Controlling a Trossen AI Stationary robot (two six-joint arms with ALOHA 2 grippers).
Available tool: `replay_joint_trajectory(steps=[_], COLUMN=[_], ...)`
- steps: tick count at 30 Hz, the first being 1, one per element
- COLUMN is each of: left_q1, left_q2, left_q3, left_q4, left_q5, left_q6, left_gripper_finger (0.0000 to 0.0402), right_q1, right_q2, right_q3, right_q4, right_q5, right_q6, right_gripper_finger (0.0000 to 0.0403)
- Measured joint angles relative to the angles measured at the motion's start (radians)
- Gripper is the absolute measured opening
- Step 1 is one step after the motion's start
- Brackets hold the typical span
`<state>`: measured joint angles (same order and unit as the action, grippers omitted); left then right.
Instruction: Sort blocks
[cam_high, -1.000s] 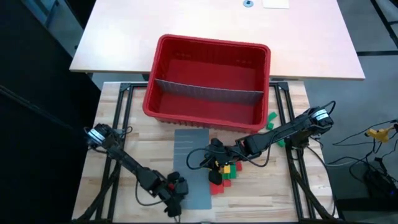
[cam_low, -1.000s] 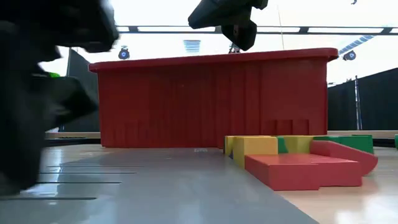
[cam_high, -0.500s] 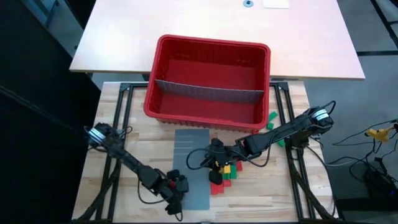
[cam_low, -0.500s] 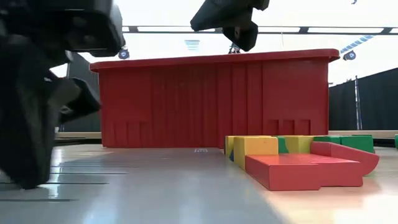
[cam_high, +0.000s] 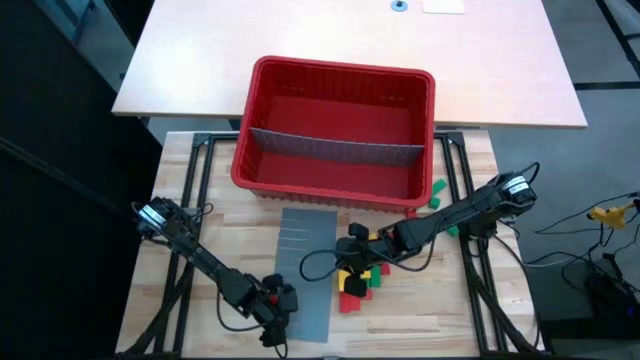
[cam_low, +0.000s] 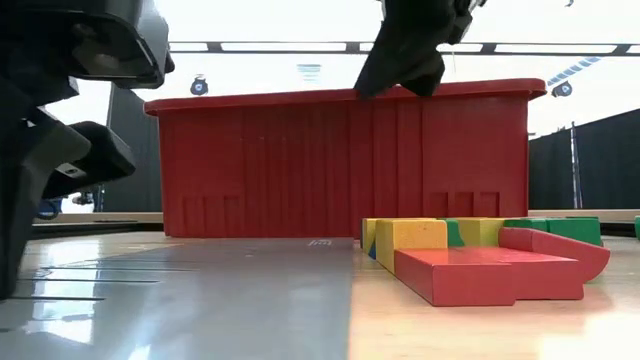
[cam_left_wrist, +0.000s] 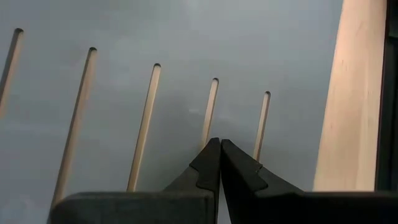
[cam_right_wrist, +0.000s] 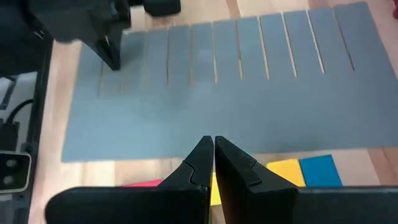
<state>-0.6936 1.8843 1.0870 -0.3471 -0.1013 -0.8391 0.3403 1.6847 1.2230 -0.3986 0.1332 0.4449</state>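
The blocks (cam_high: 360, 278) lie in a small heap of red, yellow and green on the wooden table, right of a flat grey slotted panel (cam_high: 305, 270). In the low view a red block (cam_low: 480, 275) lies nearest, with a yellow one (cam_low: 410, 235) behind it. My right gripper (cam_high: 352, 240) is shut and holds nothing. It hangs above the heap's far left edge (cam_right_wrist: 209, 140), over a yellow block (cam_right_wrist: 283, 169) and a blue one (cam_right_wrist: 318, 167). My left gripper (cam_high: 275, 305) is shut, pointing down at the panel's near left part (cam_left_wrist: 216, 142). My left gripper points its shut fingertips (cam_right_wrist: 114, 62) down at the grey panel, near the slot ends (cam_left_wrist: 211, 84). I cannot tell whether they touch the panel. My right gripper touches nothing.
The big red bin (cam_high: 335, 130) stands at the far side of the table, split by a grey divider (cam_high: 335, 150). Loose green blocks (cam_high: 438, 192) lie by its right corner. Bare wood shows near the table's front edge. Cables run along both arms.
My right gripper, still raised and shut, has moved a little toward the table's right edge, over the heap of blocks. My left gripper has shifted slightly toward the table's left edge over the grey panel. No block has moved.
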Motion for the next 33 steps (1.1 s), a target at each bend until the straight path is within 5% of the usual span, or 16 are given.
replay_joint_trajectory(steps=[18,33], left_q1=[-0.186,-0.172], left_q2=[-0.002,-0.002], left_q3=[0.000,-0.002], left_q4=[-0.093,-0.124], left_q5=[0.099,0.139], left_q6=[-0.047,0.015], left_gripper_finger=[0.0000,0.0000], right_q1=[0.000,-0.050], right_q2=[0.002,0.008], right_q3=[-0.030,-0.031], right_q4=[-0.075,0.256], right_q5=[0.059,0.139], right_q6=[-0.001,0.000], right_gripper_finger=[0.0000,0.0000])
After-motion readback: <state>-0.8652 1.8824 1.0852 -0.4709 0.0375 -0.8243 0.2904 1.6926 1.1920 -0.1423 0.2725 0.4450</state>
